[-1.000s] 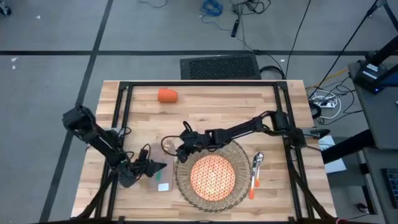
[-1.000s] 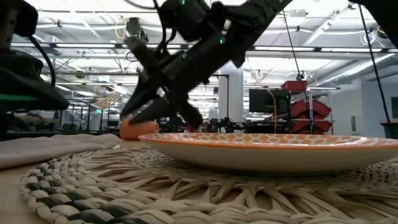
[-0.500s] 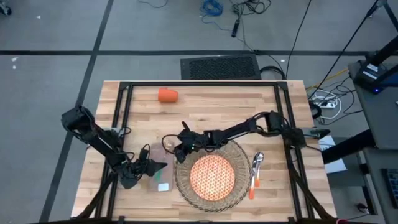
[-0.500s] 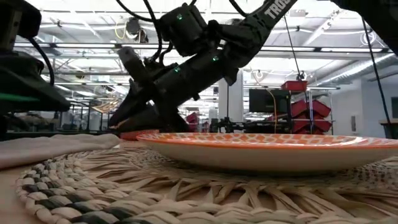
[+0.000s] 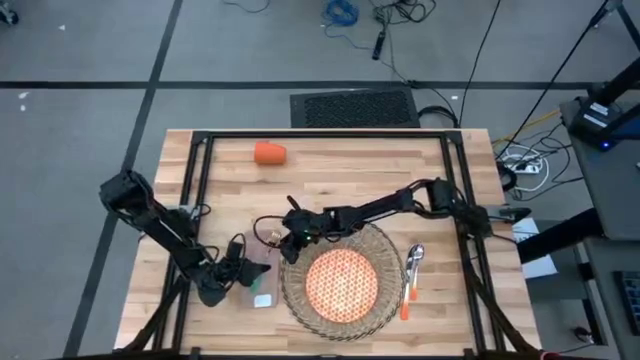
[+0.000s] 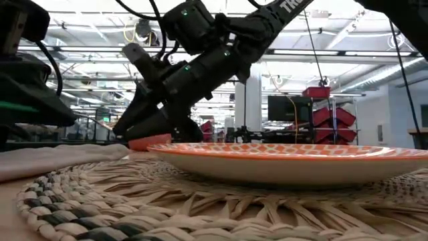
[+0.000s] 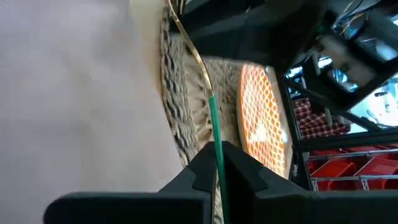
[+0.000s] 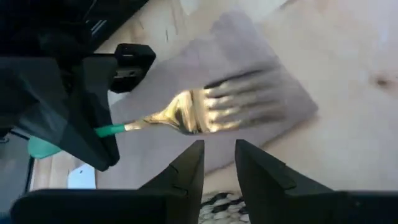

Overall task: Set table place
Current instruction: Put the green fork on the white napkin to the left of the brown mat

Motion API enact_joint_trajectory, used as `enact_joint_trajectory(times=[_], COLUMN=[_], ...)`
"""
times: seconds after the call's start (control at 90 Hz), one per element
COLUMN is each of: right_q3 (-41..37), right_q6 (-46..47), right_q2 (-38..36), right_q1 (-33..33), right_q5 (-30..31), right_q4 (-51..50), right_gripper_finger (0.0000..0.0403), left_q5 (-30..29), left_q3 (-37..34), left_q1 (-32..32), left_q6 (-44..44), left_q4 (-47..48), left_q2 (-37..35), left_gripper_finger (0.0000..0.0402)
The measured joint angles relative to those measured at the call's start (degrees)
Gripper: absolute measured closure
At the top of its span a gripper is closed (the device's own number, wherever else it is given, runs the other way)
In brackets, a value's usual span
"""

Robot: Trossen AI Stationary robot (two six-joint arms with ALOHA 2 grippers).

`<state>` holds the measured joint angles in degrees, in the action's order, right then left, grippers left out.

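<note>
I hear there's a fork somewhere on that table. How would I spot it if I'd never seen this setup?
Start at the big round woven placemat with the orange plate on it. Just beside it, toward the left arm, a beige napkin lies on the table. The fork hangs over it, held by the left end effector: gold prongs, green handle, unlike the orange-handled cutlery across the placemat.

**A:** What do we see of your build?

**B:** Two dark arms of mine, matte black links joined by rounded housings. My left arm (image 5: 160, 228) is chunky and boxy at the shoulder end; my right arm (image 5: 385, 207) is slimmer along its links.

**A:** Any markings?

**B:** White lettering runs along my right arm in the low view, with small green lights glowing on the wrist housing. Black cables loop beside it.

**A:** And the fingers?

**B:** My right fingers (image 8: 186, 171) are flat, angular black plates.
</note>
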<state>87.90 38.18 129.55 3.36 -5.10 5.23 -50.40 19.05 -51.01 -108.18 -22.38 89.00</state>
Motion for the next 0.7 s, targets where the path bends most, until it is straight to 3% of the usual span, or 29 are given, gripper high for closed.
enact_joint_trajectory(times=[0.311,0.556,0.7], right_q3=[0.55,0.57,0.57], right_q6=[-0.66,-1.13,-1.3], right_q2=[0.01,0.01,-0.01], right_q1=[0.01,0.02,0.31], right_q5=[-0.9,-1.25,-1.25], right_q4=[0.14,0.05,0.07], right_gripper_finger=[0.0323,0.0323,0.0323], left_q5=[5.21,6.79,9.46], left_q3=[6.21,6.45,6.47], left_q1=[-0.14,-0.46,-0.5], left_q6=[-5.51,-8.65,-8.74], left_q4=[26.93,29.62,29.62], left_q2=[-4.35,-5.52,-5.52], left_gripper_finger=[0.0395,0.0394,0.0372])
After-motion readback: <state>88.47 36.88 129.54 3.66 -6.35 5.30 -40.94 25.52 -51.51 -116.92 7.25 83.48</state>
